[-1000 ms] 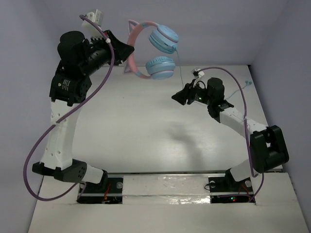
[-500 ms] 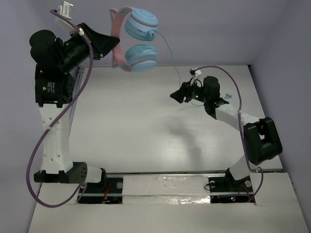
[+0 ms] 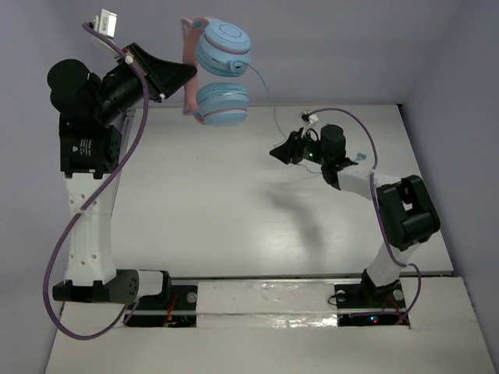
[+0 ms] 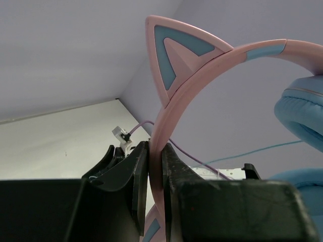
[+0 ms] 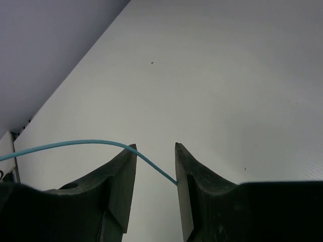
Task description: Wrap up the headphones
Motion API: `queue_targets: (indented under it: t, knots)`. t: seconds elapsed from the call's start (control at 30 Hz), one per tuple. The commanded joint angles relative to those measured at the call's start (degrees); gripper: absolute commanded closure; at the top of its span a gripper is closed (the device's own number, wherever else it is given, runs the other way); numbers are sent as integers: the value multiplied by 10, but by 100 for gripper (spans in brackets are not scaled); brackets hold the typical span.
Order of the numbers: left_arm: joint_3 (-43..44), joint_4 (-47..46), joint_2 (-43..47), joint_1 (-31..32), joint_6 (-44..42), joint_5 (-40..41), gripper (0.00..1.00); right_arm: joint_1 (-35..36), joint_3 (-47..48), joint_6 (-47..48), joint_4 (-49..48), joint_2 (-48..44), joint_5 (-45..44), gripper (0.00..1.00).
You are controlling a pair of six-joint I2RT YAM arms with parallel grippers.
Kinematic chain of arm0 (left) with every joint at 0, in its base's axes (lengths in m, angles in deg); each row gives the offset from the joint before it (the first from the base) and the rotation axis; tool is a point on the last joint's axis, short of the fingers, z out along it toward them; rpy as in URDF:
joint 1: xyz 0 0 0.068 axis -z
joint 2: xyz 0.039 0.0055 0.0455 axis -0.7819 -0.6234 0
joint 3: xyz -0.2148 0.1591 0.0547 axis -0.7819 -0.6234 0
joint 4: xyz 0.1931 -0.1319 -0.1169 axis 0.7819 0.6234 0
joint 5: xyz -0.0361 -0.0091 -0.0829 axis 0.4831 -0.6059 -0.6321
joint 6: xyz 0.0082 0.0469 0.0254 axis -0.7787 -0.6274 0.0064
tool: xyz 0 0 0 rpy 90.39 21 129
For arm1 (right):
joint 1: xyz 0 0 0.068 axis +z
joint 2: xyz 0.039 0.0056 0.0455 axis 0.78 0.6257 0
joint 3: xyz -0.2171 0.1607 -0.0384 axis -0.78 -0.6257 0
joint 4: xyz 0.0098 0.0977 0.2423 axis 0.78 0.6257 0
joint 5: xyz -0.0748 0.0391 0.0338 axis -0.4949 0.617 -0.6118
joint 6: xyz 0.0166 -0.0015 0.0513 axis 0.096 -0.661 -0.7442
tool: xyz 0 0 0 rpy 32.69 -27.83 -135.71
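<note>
Just above the far right-of-centre stretch of the worktop [image 3: 218, 210], my right fingers [image 3: 282, 151] hang low and about a third open. The thin blue cord [image 5: 75, 144] runs loose through the gap, crossing one fingertip and brushing the inner face of the other, with nothing pinched.

Farther back and higher, the cord climbs in a slack curve from there towards the worktop's far edge, where the headphones [image 3: 222, 51] are held in the air, well clear of the surface. My left fingers [image 3: 175, 75] are shut tight on the pink cat-ear headband [image 4: 166, 116], with both blue ear cups [image 3: 221, 104] stacked beside the grip.

As I judge it, winding has yet to begin, so the job is to catch the cord and lead it round the headphones. To do that well I would:

- close the right fingers only enough to guide the cord, letting it slide rather than jerk;
- lift them off the worktop towards the ear cups and lay each turn snug against the last;
- hold the left grip steady so the headband cannot twist;
- spare the joint where the cord enters the cup.

The cord's free end lies just to the right of my right gripper.
</note>
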Motion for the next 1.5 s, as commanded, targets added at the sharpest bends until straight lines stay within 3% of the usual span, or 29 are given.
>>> queue_targets:
  t: [0.0, 0.03, 0.1, 0.17, 0.27, 0.37, 0.53, 0.73, 0.83, 1.03, 1.23, 1.47]
  knots:
    - [1, -65, 19, -2, 29, -4, 100, 1, 5, -4, -54, 2, 3, 59]
    - [0, -67, 17, -2, 33, -3, 100, 1, 0, -3, -55, 5, 4, 59]
    - [-5, -82, 14, -2, 43, 0, 100, 1, -8, -13, -61, 10, 18, 83]
    - [-36, -99, 23, -2, 58, 30, 100, 8, -29, -27, -76, 3, 24, 100]
    - [-90, -139, 18, -2, 93, 66, 100, 50, -55, -36, -64, -33, -18, 100]
    - [-137, -144, 7, -2, 104, 129, 100, 114, -59, -19, 16, -74, -117, 100]
    - [-192, -110, -9, 3, 48, 336, 100, 223, -69, -21, 146, -136, -276, 100]
    - [-254, -97, -3, 15, -6, 500, 100, 301, -44, -24, 304, -194, -409, 100]
    - [-261, -78, -6, 21, -41, 543, 100, 324, -37, -23, 382, -207, -457, 100]
    - [-284, -89, 24, 21, -29, 517, 100, 330, -29, -47, 461, -167, -577, 100]
    - [-277, -89, 40, 16, -4, 549, 100, 330, -44, -86, 455, -173, -606, 100]
    - [-246, -80, 29, 7, -2, 561, 100, 346, -59, -69, 441, -290, -577, 100]
